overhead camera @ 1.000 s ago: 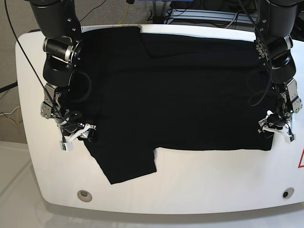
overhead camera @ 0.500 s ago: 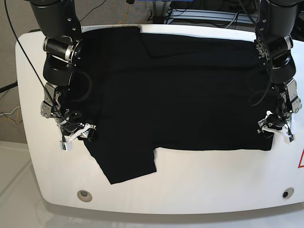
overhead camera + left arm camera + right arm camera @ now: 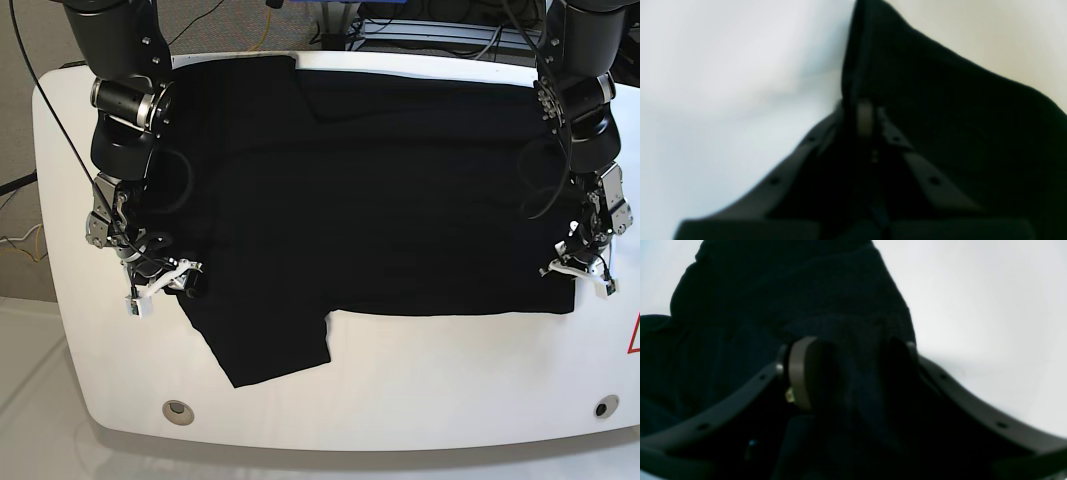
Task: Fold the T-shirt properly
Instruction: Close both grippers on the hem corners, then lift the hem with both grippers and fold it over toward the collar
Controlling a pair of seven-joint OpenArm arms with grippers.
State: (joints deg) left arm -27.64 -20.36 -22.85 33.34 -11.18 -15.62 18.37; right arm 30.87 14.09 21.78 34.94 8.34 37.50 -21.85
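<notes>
Pinching T-shirt (image 3: 400,190) hem, left gripper (image 3: 870,116)

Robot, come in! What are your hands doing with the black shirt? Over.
Left gripper jaws shut on T-shirt edge. Right gripper jaws open around shirt edge. Shirt flat on table. Nothing in the way.

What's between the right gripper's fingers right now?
A bunched fold of the T-shirt fills the gap between the right gripper fingers, seen in the right wrist view; the fingers stand apart around it.
</notes>
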